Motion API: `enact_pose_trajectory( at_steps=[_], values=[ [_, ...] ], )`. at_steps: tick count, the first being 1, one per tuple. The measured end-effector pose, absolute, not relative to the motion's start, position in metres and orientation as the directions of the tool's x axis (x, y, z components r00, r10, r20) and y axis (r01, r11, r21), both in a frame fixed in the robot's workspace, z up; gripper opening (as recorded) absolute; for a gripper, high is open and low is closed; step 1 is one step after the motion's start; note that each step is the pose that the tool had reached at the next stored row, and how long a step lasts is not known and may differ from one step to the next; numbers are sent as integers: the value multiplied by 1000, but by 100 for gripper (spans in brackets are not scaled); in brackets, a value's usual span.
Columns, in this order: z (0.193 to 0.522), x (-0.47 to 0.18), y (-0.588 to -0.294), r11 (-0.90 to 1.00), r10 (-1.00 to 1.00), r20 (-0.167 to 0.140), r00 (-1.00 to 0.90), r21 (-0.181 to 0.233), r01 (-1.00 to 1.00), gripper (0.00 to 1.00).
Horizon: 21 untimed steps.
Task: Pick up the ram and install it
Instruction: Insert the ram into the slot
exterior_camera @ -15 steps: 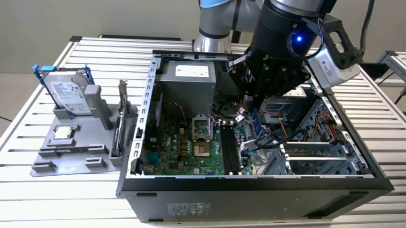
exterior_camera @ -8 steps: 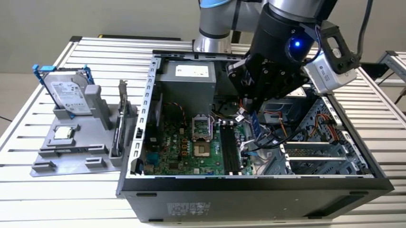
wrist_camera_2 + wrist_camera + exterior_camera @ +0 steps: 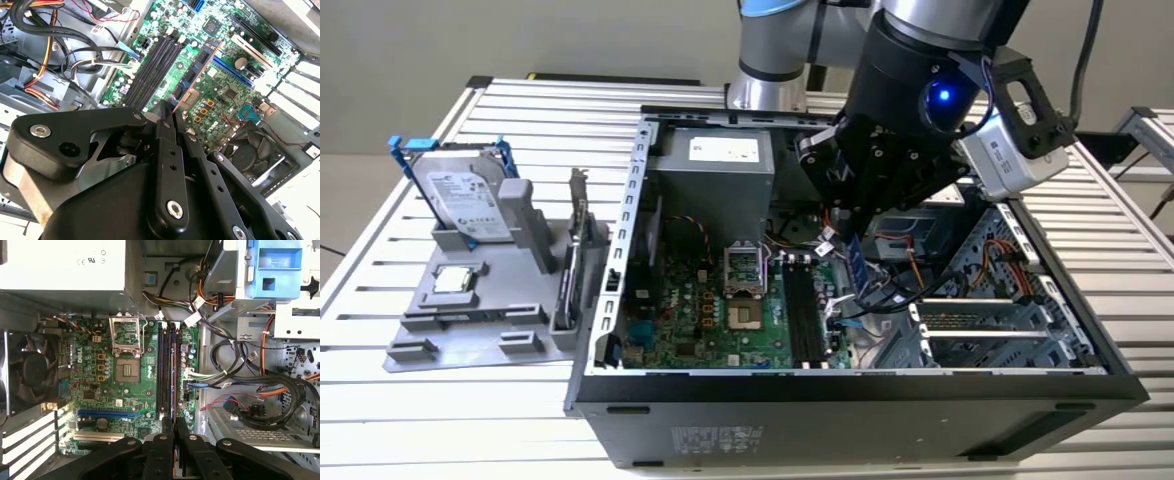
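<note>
Tool (image 3: 175, 426) fingers sit clenched on one ram (image 3: 173, 380), pinching the stick by its upper end so that its contact edge points down into the computer case (image 3: 854, 400). In the first wrist view the ram shows edge-on as a thin blue line, running parallel to the memory slots (image 3: 167, 370) in the floor of the case. That alignment is probably why it is gripped so narrowly and held so straight. In the second wrist view its flat side with dark chips shows, and the stick hangs above the slots, seemingly not yet seated in any of them.

I count four slots, side by side, all dark and apparently unfilled. Beside them inside the case lies one open processor socket (image 3: 125, 365), and beyond that one black fan (image 3: 27, 370) at the case wall. One grey power supply (image 3: 707, 165) fills the far inner corner of the case, and loose cable bundles lie inside the case near the drive bays.

Outside the case, on the exterior view's left, one grey tray (image 3: 467, 330) keeps spare parts upright and within reach. It carries one hard drive (image 3: 460, 200) in a blue frame and one expansion card (image 3: 578, 215). Case and tray both rest on the slatted metal surface (image 3: 400, 420).
</note>
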State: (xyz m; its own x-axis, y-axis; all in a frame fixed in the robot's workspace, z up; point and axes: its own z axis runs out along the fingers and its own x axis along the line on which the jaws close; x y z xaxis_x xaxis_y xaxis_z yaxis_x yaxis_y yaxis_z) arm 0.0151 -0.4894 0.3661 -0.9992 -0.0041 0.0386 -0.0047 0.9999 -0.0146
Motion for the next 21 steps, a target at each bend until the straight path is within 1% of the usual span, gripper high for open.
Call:
enact_pose_trajectory(
  at_steps=[21],
  values=[
    [351,15,-488,1000,4,38,-999,-17,3,0]
  ],
)
